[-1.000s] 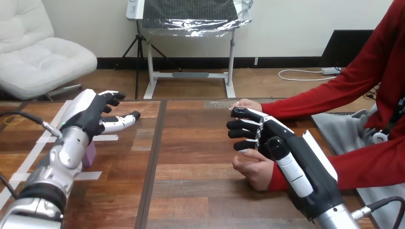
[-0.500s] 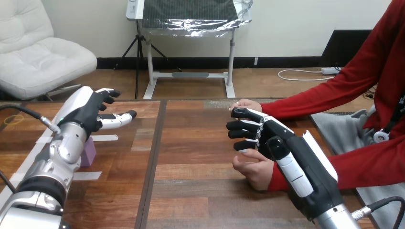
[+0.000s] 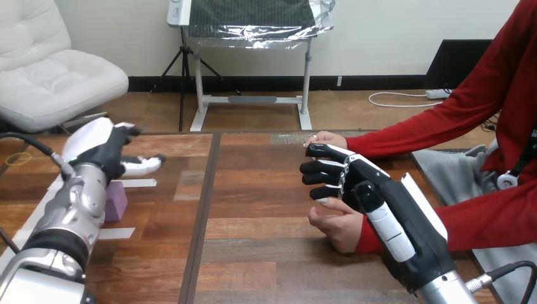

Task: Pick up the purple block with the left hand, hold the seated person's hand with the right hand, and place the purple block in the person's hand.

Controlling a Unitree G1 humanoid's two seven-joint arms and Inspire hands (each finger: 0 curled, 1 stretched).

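Purple block (image 3: 116,201) sits on the tabletop (image 3: 253,190) close to its left edge, between two strips of white tape (image 3: 140,183), with its left part hidden behind the silver left forearm (image 3: 75,212). Nothing grips it. The left robot hand (image 3: 101,149) hangs beyond and above the block, toward the far edge, with its fingers loosely spread, its thumb pointing toward the middle of the tabletop, and nothing in it.

Toward the right edge, the right robot hand (image 3: 362,185) reaches across with its fingers (image 3: 318,166) held nearly straight and stacked, pointing left. The person's near hand (image 3: 339,223) is loosely closed, just under and in front of that palm. Whether the two touch cannot be told, and no robot finger or thumb is seen curled round it. The person's far hand (image 3: 326,138) rests flat near the far edge, just behind the robot fingertips.

By my reading the task is at its first step: the pick-up is not yet done, and the hold on the person's hand is at best only approached. The next move calls for the left robot hand to come back and down over the block, with thumb and fingers set either side of it before closing. The forearm hides part of the block, so the alignment needs care. The person's near hand would also have to open, palm up, before it can receive anything.
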